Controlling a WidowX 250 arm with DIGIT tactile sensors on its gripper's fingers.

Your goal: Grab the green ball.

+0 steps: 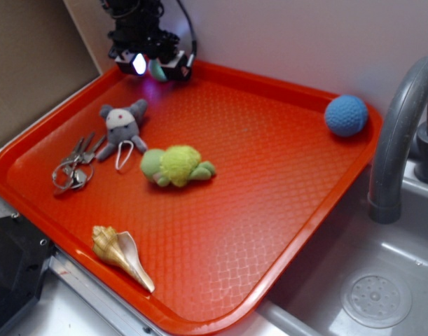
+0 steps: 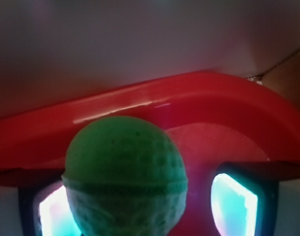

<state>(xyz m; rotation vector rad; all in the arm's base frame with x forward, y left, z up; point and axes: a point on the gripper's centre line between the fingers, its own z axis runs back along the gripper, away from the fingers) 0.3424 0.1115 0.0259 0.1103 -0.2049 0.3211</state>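
The green ball [image 1: 157, 71] lies in the far left corner of the orange tray [image 1: 270, 175], close to the rim. My gripper [image 1: 155, 68] is lowered over it and stands open, one finger on each side. In the wrist view the ball [image 2: 124, 172] fills the lower middle, with a grooved band round it. The left lit pad [image 2: 49, 212] is partly hidden behind the ball. Between the ball and the right pad [image 2: 234, 204] there is a clear gap. The tray rim [image 2: 189, 98] curves just behind the ball.
A blue dimpled ball [image 1: 346, 115] sits in the tray's far right corner. A yellow-green plush turtle [image 1: 176, 166], a grey mouse toy [image 1: 122, 126], keys [image 1: 73, 168] and a seashell [image 1: 121, 253] lie on the tray. A grey faucet [image 1: 399, 133] and sink [image 1: 368, 280] are right.
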